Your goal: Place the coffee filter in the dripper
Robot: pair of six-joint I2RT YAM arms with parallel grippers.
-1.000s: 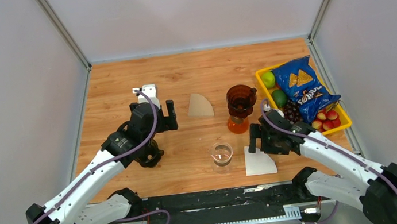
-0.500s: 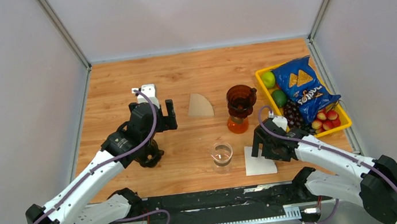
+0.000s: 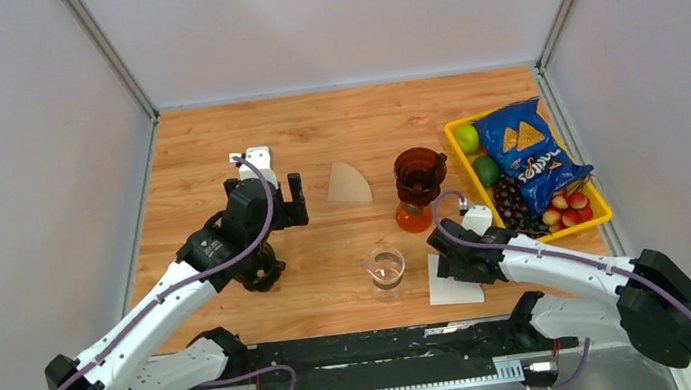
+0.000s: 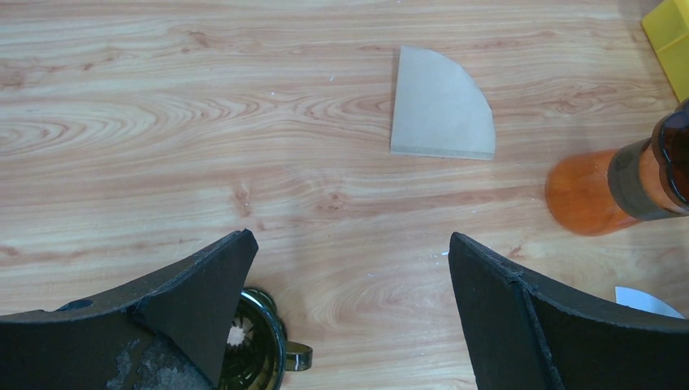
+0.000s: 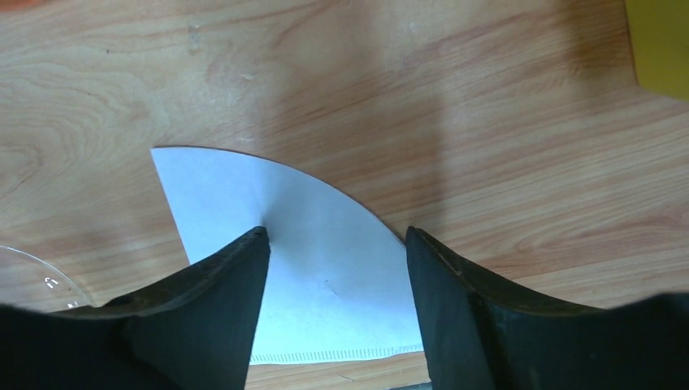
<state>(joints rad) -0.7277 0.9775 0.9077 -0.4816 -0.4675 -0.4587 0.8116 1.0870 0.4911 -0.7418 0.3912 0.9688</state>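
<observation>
Your right gripper (image 5: 335, 236) lowered onto the white coffee filter (image 5: 219, 187), jaws narrower but apart — left gripper (image 4: 349, 237) wide.

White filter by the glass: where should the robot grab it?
Probably pinch the white filter at its curved edge, coming from straight above. It lies flat on the table, so nothing sticks up; pressing down and closing could buckle the thin paper into a fold.
</observation>
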